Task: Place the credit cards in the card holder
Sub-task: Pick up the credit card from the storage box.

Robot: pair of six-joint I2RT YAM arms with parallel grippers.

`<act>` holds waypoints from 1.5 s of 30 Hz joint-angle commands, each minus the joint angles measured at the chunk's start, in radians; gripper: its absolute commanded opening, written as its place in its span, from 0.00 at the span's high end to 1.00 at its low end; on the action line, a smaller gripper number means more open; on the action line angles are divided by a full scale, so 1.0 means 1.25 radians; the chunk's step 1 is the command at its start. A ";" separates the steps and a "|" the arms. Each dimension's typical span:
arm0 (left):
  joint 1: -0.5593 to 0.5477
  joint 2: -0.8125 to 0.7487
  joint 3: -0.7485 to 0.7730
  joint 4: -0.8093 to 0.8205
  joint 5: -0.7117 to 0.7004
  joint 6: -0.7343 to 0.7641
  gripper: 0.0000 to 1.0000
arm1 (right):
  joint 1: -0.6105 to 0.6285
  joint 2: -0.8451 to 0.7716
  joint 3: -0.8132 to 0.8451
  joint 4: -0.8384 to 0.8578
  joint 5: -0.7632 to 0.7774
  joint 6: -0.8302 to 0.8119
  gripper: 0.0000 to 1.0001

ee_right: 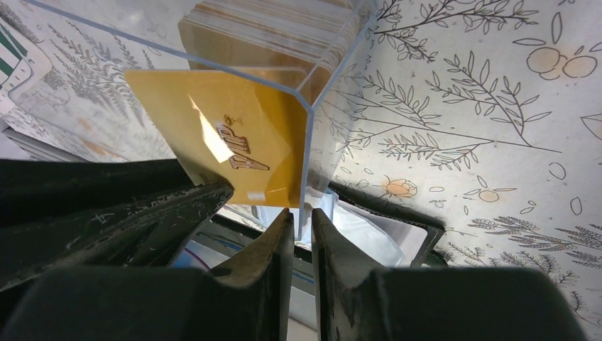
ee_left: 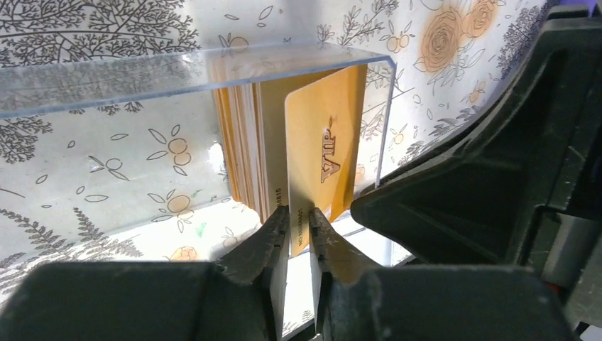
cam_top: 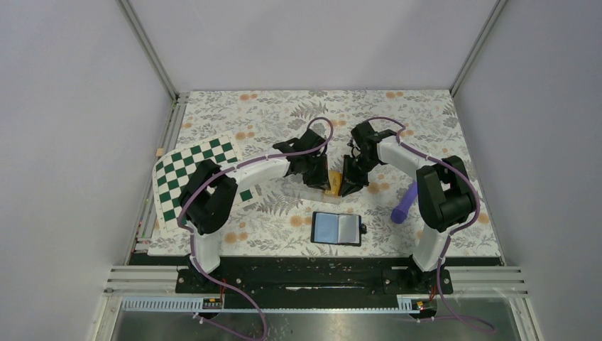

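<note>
A stack of orange-yellow credit cards (ee_left: 241, 135) stands on edge inside a clear plastic box (ee_left: 142, 74); the cards also show in the top view (cam_top: 332, 181). My left gripper (ee_left: 299, 222) is shut on the lower edge of one gold "VIP" card (ee_left: 323, 149), which stands apart from the stack at the box's open end. My right gripper (ee_right: 302, 222) is shut on the box's thin clear end wall (ee_right: 307, 163), with the same card (ee_right: 234, 138) just behind it. The black card holder (cam_top: 336, 228) lies open on the table in front of both grippers, its pale pockets facing up.
A purple cylinder (cam_top: 402, 202) lies to the right of the card holder by the right arm. A green and white checkered board (cam_top: 202, 174) lies at the left under the left arm. The two grippers (cam_top: 319, 177) (cam_top: 348, 186) are close together at the box.
</note>
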 commanded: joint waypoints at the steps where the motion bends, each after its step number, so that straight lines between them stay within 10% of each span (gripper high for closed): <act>1: 0.004 0.000 0.000 0.020 0.022 -0.005 0.81 | 0.003 -0.030 0.026 -0.003 -0.016 -0.005 0.78; 18: 0.005 -0.041 -0.026 0.109 0.075 -0.004 1.00 | 0.003 -0.076 0.037 -0.002 -0.013 -0.014 0.74; 30: 0.009 -0.269 -0.052 0.018 -0.074 0.094 1.00 | 0.000 -0.266 0.085 -0.055 0.014 -0.053 0.29; 36: 0.026 -0.450 -0.161 0.044 -0.023 0.065 1.00 | -0.003 -0.379 0.035 -0.047 -0.073 -0.056 0.15; 45: 0.049 -0.682 -0.398 0.264 0.236 -0.101 1.00 | -0.003 -0.540 -0.173 0.256 -0.386 0.108 0.21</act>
